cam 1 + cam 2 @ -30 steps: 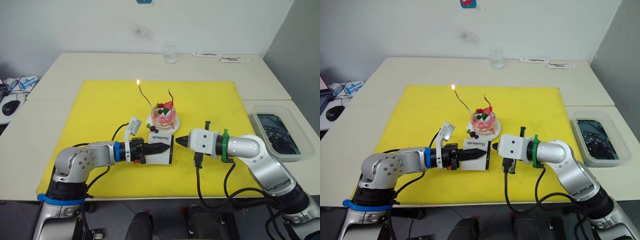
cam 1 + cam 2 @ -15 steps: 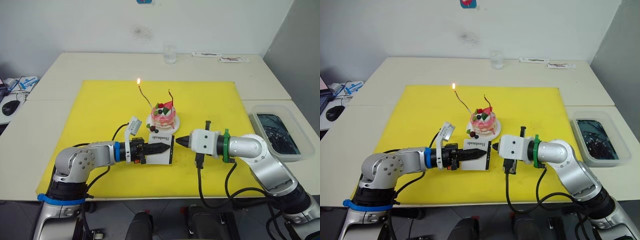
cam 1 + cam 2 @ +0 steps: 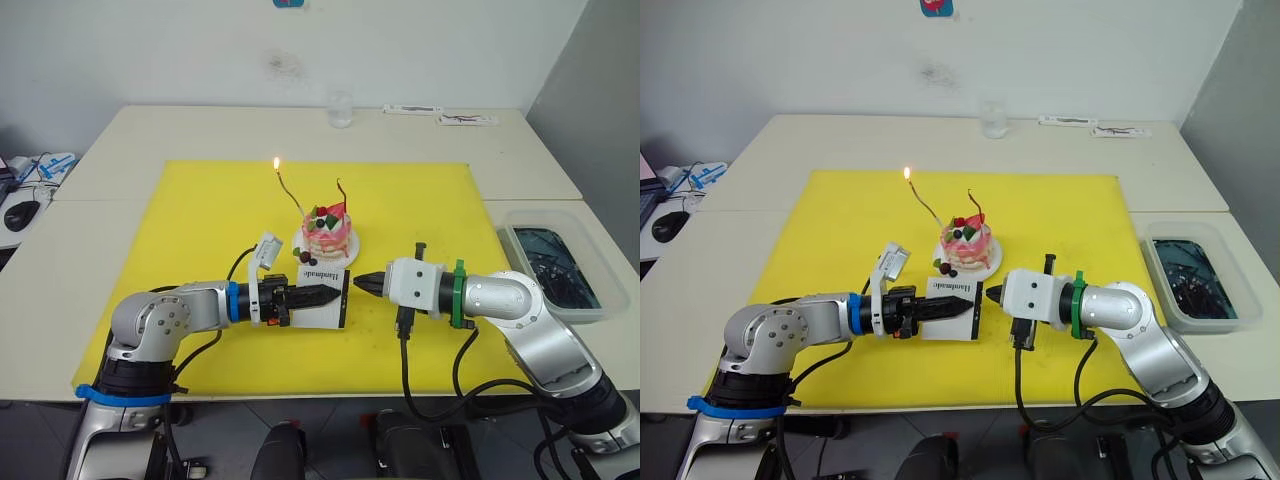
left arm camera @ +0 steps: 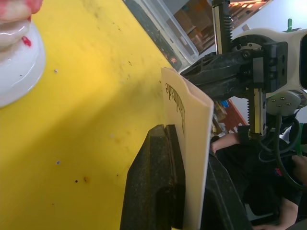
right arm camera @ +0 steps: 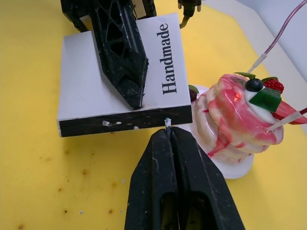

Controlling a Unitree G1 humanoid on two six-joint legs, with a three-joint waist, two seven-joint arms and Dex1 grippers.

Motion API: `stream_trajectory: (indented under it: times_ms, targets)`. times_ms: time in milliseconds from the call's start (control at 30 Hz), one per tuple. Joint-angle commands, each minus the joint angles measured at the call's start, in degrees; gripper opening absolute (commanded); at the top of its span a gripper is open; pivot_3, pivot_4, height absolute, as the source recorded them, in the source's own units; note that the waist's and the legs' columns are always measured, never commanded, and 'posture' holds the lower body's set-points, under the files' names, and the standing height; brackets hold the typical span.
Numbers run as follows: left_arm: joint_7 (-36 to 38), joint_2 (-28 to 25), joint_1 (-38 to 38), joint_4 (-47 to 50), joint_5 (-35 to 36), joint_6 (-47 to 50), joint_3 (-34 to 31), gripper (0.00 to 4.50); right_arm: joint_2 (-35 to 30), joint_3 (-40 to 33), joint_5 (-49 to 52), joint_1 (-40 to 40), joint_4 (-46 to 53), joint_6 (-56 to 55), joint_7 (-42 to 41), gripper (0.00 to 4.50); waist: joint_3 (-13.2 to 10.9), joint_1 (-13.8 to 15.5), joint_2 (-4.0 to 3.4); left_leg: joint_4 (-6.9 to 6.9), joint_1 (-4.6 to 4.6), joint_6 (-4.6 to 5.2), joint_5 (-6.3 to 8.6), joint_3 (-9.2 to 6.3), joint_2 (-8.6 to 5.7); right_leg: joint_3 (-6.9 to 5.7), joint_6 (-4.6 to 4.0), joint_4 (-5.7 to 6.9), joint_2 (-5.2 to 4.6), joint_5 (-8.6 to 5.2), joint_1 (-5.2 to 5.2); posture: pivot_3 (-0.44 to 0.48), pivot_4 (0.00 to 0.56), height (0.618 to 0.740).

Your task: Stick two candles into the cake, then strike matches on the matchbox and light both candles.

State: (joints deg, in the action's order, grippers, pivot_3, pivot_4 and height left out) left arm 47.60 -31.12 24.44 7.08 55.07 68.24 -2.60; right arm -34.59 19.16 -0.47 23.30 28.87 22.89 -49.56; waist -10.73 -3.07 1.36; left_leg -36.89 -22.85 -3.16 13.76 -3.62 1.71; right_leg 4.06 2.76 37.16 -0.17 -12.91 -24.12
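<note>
The pink-and-white cake (image 3: 327, 232) sits on its small plate on the yellow mat. Two thin wavy candles stand in it: the left candle (image 3: 291, 193) burns with a small flame, the right candle (image 3: 342, 195) shows no flame. My left gripper (image 3: 335, 293) is shut on the white matchbox (image 5: 105, 91), holding it roughly flat in front of the cake. My right gripper (image 5: 169, 136) is shut on a match (image 5: 167, 122); just its pale tip sticks out, right at the box's black strip.
The yellow mat (image 3: 200, 220) covers the table's middle. A clear tub (image 3: 553, 268) with dark contents stands at the right edge. A glass (image 3: 340, 108) and flat packets (image 3: 467, 120) lie at the back. A mouse (image 3: 20, 213) lies at the far left.
My right gripper has drawn slightly to the right, away from the matchbox. The left gripper, box, cake and flame stay as they were.
</note>
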Motion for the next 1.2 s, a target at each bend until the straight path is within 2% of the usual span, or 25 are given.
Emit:
stream_trajectory:
  times_ms: [33, 600, 867, 1200]
  targets:
    - [1.0, 0.2, 0.9, 1.5, 1.4, 0.5, -0.1, 0.0, 0.8, -0.5, 0.0, 0.7, 0.6, -1.3, 0.9, 0.02, 0.0, 0.0, 0.0, 0.0, 0.0, 0.0, 0.0, 0.0, 0.0, 0.0, 0.0, 0.0, 0.0, 0.0, 0.0, 0.0, 0.15, 0.74]
    - [1.9, 0.8, 1.2, 2.8, 1.5, 0.2, 0.7, 0.0, 1.4, 1.1, -0.9, 2.1, -2.4, -3.1, -0.9, 0.02, 0.0, 0.0, 0.0, -0.01, 0.0, 0.0, 0.0, 0.0, 0.0, 0.0, 0.01, 0.01, 0.0, 0.01, 0.0, 0.0, 0.15, 0.74]
    - [2.8, 0.0, 2.0, 2.8, 0.8, -1.4, 0.9, 0.0, -1.3, 3.8, -1.1, 1.7, -3.4, -5.1, -5.5, 0.02, 0.0, 0.0, 0.0, -0.01, 0.0, 0.0, 0.0, 0.01, 0.0, 0.0, 0.02, 0.0, 0.0, 0.01, 0.0, 0.0, 0.15, 0.74]
    - [3.0, -3.3, 3.9, -2.4, -3.3, -6.1, -2.3, 0.0, -5.8, -1.8, 4.1, 1.1, 0.7, -4.7, -9.2, 0.02, 0.0, 0.1, 0.0, -0.03, 0.01, 0.0, 0.0, 0.01, 0.0, 0.0, -0.01, 0.0, 0.0, -0.01, 0.02, 0.0, 0.15, 0.74]
